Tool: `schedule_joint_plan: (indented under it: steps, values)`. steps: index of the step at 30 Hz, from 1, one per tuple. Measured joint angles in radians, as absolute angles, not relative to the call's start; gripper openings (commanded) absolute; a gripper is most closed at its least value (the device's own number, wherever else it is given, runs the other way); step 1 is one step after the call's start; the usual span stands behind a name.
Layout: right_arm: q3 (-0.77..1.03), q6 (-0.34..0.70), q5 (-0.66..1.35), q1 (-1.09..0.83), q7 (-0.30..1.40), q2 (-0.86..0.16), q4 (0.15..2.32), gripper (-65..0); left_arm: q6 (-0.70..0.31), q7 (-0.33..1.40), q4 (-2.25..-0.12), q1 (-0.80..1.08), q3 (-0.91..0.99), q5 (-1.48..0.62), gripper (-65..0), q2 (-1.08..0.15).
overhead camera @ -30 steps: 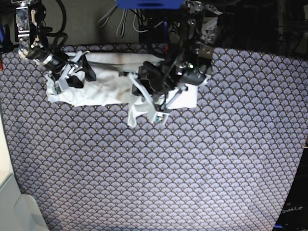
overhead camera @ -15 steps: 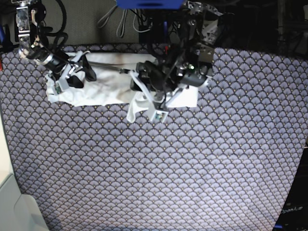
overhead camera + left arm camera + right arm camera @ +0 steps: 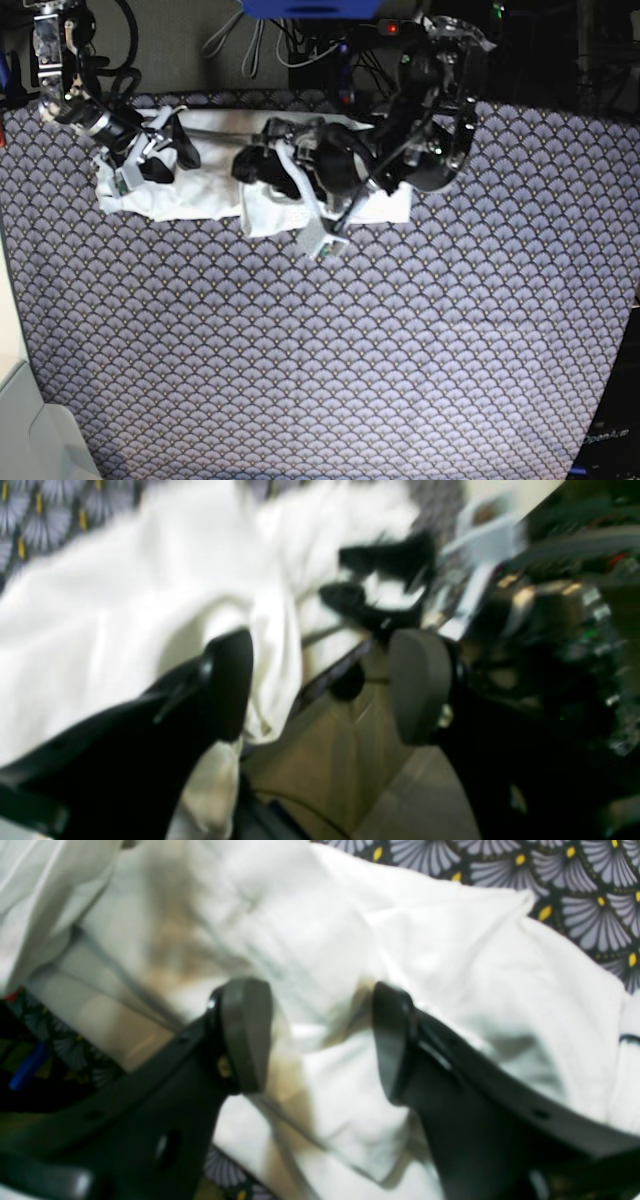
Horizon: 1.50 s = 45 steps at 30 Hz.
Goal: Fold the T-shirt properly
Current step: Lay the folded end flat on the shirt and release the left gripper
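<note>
Left gripper (image 3: 262,160) raised a little, jaws now spread, released. Hanging flap of the T-shirt (image 3: 200,195) no longer dangling toward the near edge; laid over as a squared fold.

Right tool (image 3: 320,1035) jaws parted over rumpled white T-shirt (image 3: 450,970), patterned cloth (image 3: 575,885) beyond

Base cam sits high up looking pretty much straight down at the whole patterned tablecloth (image 3: 330,340). Both wrist cams ride right behind their fingers, super close and blurry. They all share the T-shirt (image 3: 200,195), and the left wrist view faces across it toward the other arm (image 3: 540,615)
</note>
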State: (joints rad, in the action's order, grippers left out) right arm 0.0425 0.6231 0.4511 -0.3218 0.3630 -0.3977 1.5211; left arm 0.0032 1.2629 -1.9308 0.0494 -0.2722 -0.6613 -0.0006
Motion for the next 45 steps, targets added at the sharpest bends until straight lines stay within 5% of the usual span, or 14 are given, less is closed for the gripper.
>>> schedule_joint_plan:
  steps: [6,11,14,21,30,38,45]
  values:
    - [0.043,0.623,0.451,-0.322,0.363,-0.398,1.521,-31.1,0.003,1.221,-1.931,0.051,-0.255,-0.729,-25.4,-0.024]
    - [0.043,0.624,0.451,-0.322,0.363,-0.397,1.521,-31.1,0.003,1.223,-1.932,0.055,-0.102,-0.772,-53.3,-0.029]
    - [0.043,0.623,0.451,-0.322,0.363,-0.397,1.521,-31.2,-0.002,1.222,-1.932,0.06,-0.011,-0.893,-58.6,-0.083]
    - [0.043,0.623,0.451,-0.322,0.363,-0.397,1.52,-31.2,0.007,1.216,-1.855,0.082,0.194,-0.979,-64.8,-0.147]
    - [0.043,0.621,0.451,-0.322,0.364,-0.397,1.52,-31.2,0.01,1.224,-1.811,0.075,-0.112,-0.876,-64.6,-0.216]
    - [0.043,0.621,0.452,-0.322,0.362,-0.397,1.521,-31.3,0.0,1.214,-1.604,-0.006,-0.351,-0.688,-64.7,-0.075]
    - [0.043,0.621,0.452,-0.322,0.363,-0.396,1.521,-31.0,0.003,1.18,-1.486,-0.078,-0.37,-0.677,-64.7,-0.016]
